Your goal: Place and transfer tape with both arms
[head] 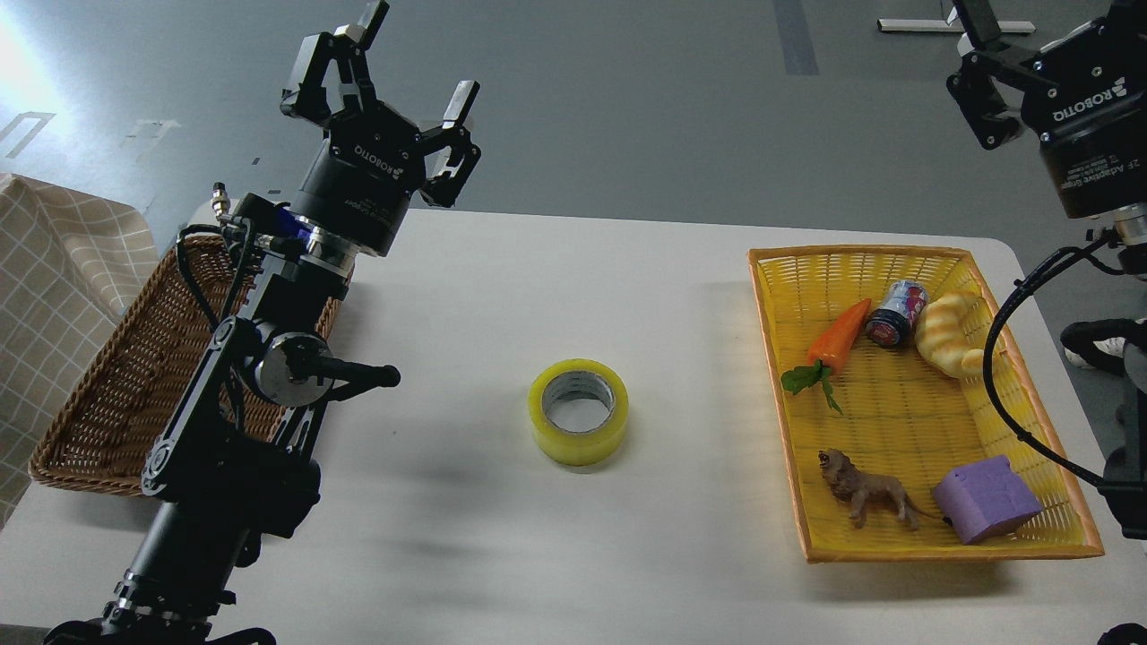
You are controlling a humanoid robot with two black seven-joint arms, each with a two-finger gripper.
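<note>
table: white top, carries everything; bare middle strip with only the tape on it.
left arm: comes in from lower left, reaches up over the wicker basket edge; nowhere near the tape.
wicker basket: brown, far left of the table, partly hidden behind the left arm; looks like the likely drop spot, a judgement only.
yellow basket: right side of the table, holds a toy carrot, a small can, a bread piece, a toy lion and a purple block.
right arm: top right corner, high above the yellow basket, partly cut by the frame edge.
left gripper: raised off the table, fingers spread apart, nothing between them.
right gripper: only part of it in view, fingers not clear; cannot tell whether spread or closed.
tape: lies flat, core hole up, mid-table between the two baskets, well apart from both grippers, untouched.
step in hand: judged as the approach to the first pick; no grasp yet.
how to do it well: bring one gripper straight down over the roll, one finger inside the core and one outside the wall, or span the whole roll; close firmly since the film is slick; lift level; hand over mid-air with the other gripper taking the opposite wall.
risk: roll slides on the smooth top if nudged sideways.
</note>
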